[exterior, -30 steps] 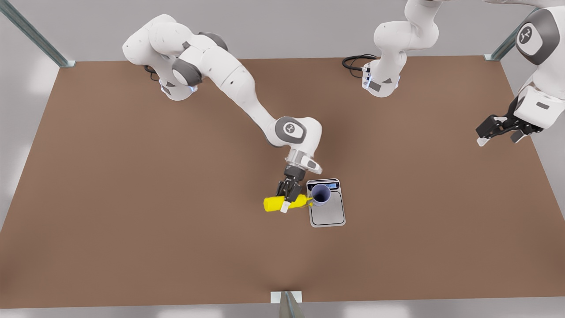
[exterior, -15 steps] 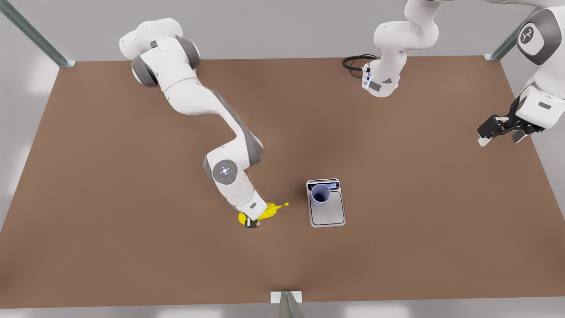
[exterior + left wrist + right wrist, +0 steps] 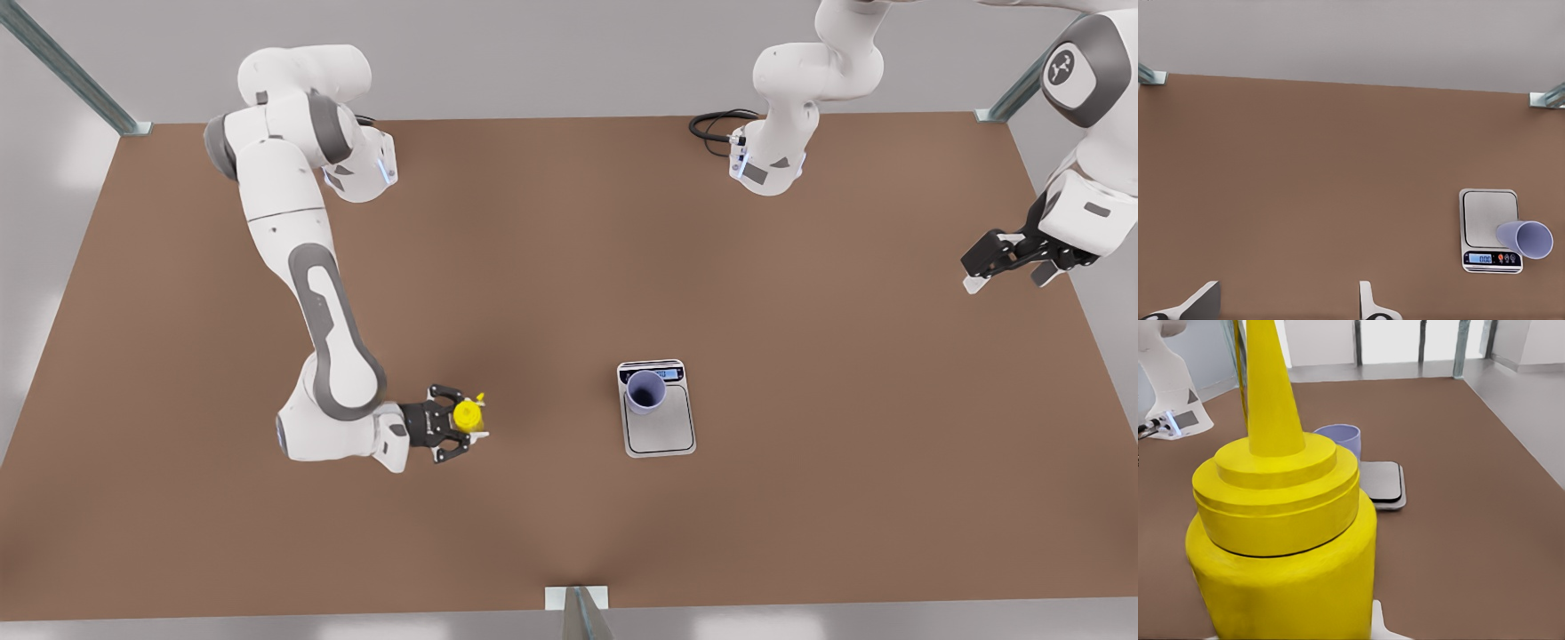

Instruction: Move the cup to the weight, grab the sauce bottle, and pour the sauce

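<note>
The lavender cup (image 3: 645, 391) stands upright on the silver scale (image 3: 660, 431), at the end by its display. The yellow sauce bottle (image 3: 468, 415) is upright to the front view's left of the scale, well apart from it. My right gripper (image 3: 464, 420) reaches in sideways, low over the table, and is shut on it. In the right wrist view the sauce bottle (image 3: 1281, 540) stands close, with the cup (image 3: 1341, 439) and scale (image 3: 1385, 483) behind it. My left gripper (image 3: 1005, 267) waits open at the front view's right edge. From above it sees the cup (image 3: 1526, 239) and scale (image 3: 1489, 220).
The brown table (image 3: 222, 498) spreads wide around the scale. Both arm bases sit at the back edge, one with a black cable (image 3: 716, 124). Metal posts (image 3: 71, 71) stand at the back corners, and a bracket (image 3: 576, 597) sits at the front edge.
My right arm has swung the bottle away from the cup toward the front view's left and turned it from lying tilted to upright. The left arm has hardly moved.
</note>
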Action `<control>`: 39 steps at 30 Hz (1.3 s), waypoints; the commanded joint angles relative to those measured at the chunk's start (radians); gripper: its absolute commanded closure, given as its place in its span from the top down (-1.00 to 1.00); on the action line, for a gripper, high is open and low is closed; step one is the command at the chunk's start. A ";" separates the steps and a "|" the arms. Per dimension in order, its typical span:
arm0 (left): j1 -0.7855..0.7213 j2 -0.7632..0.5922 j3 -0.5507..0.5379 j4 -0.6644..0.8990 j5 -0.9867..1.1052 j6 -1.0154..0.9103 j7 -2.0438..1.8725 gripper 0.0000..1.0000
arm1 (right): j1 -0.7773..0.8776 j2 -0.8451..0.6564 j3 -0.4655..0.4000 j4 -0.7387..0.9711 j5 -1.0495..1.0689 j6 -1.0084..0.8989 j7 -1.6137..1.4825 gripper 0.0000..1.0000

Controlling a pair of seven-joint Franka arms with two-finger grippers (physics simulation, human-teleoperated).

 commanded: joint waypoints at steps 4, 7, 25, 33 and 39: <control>0.001 0.000 0.000 0.000 0.000 0.000 0.000 1.00 | -0.003 0.067 0.002 0.001 0.128 -0.020 -0.043 0.14; 0.001 0.000 0.000 0.000 0.000 0.000 0.000 1.00 | -0.003 0.096 0.001 0.004 0.182 -0.044 -0.051 0.14; 0.000 0.003 -0.006 0.014 0.001 0.000 0.000 1.00 | 0.003 0.136 -0.001 0.005 0.168 0.043 -0.166 0.16; 0.000 0.005 -0.006 0.014 0.001 0.000 0.000 1.00 | 0.005 0.147 -0.001 0.005 0.163 0.057 -0.166 0.27; 0.000 0.005 -0.006 0.014 0.003 -0.002 0.000 1.00 | 0.003 0.149 -0.001 0.005 0.165 0.055 -0.187 0.40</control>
